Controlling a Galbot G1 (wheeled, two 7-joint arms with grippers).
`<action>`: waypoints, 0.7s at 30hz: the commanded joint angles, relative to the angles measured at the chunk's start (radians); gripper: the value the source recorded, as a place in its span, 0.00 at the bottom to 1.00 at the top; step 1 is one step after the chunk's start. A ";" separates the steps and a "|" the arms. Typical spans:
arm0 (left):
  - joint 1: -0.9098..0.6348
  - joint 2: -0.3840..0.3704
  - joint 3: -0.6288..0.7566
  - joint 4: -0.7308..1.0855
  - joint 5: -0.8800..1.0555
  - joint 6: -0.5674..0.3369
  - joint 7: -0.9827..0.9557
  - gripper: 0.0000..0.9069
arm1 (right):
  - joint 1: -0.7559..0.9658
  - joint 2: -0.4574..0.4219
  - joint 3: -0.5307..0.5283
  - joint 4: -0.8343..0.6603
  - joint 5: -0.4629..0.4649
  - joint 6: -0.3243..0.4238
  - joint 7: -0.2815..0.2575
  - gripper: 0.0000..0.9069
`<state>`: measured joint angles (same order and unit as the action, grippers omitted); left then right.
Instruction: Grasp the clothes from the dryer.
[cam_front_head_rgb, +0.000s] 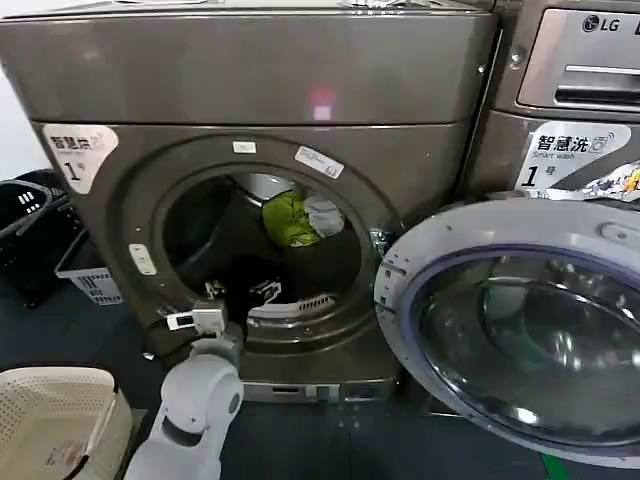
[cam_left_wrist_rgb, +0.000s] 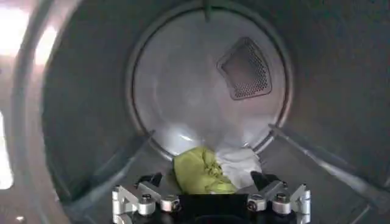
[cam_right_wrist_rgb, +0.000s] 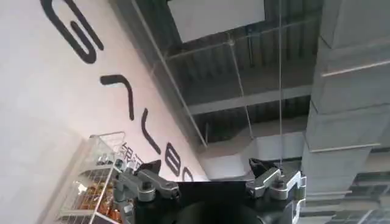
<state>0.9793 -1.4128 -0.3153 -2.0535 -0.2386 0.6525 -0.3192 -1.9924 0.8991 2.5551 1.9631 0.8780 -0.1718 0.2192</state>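
Clothes | yellow-green + white bundle | dryer drum rear

This looks like a laundry set up inside a large industrial hall. Two bronze-grey front-loading machines stand side by side: the dryer with its round door swung open, and a neighbour with an LG panel; both carry numbered stickers. Laundry baskets sit on the dark floor. Overhead run exposed ducts and a high ceiling.
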 joint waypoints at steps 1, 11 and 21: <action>-0.014 0.000 0.002 0.020 0.003 -0.004 0.001 1.00 | 0.000 0.000 0.001 0.001 0.000 -0.001 -0.001 1.00; -0.216 0.009 0.049 0.255 0.001 -0.040 -0.002 1.00 | -0.001 -0.007 0.004 0.003 0.005 0.000 -0.003 1.00; -0.406 -0.042 0.103 0.552 0.028 -0.117 -0.010 1.00 | -0.002 -0.010 0.013 -0.004 0.007 0.002 -0.008 1.00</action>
<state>0.7227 -1.4345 -0.2355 -1.7378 -0.2230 0.5734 -0.3278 -1.9946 0.8887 2.5676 1.9588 0.8848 -0.1700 0.2105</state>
